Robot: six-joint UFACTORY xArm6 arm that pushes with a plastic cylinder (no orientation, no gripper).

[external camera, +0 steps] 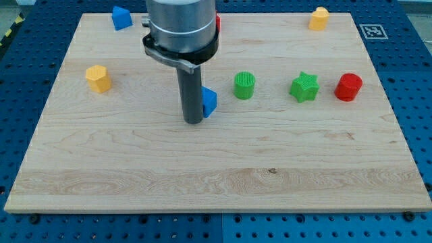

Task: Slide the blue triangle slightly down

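Observation:
The blue cube [210, 101] lies near the board's middle, partly hidden behind the dark rod. My tip [194, 122] rests on the board just left of and slightly below the cube, touching or nearly touching its left side. The arm's grey body [181, 27] hangs above at the view's top.
A green cylinder [244, 86] stands just right of the blue cube. A green star [304, 87] and a red cylinder [349, 87] lie further right. A yellow block [98, 78] is at left, a blue block [121, 17] at top left, a yellow block [318, 18] at top right. A red block [217, 22] peeks from behind the arm.

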